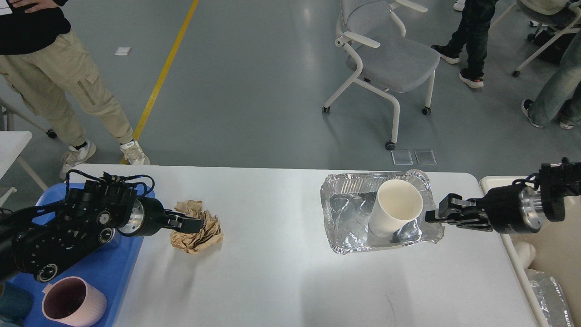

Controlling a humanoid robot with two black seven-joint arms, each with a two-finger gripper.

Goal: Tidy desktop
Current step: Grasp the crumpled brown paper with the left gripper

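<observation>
On the desktop (281, 272): white top fills the lower half of the view, carrying the paper, with the foil tray to the paper's right in view.
Crumpled paper (202, 231): brown wad, left of centre, lying loose on the top.
Left gripper (193, 223): tips over the wad's left side; seen dark and from the side, cannot tell whether the jaws are apart or together.
Foil tray (345, 213): dented, right of centre, with a white paper cup (395, 211) leaning inside it, mouth facing up and toward the camera.
Right gripper (433, 215): at the tray's right rim, touching or just beside it; jaw state cannot be told.
Blue tray (122, 263): at the left edge, mostly under the left arm; pink mug (75, 302) inside.
Cream bin (553, 254): just off the right edge.
</observation>
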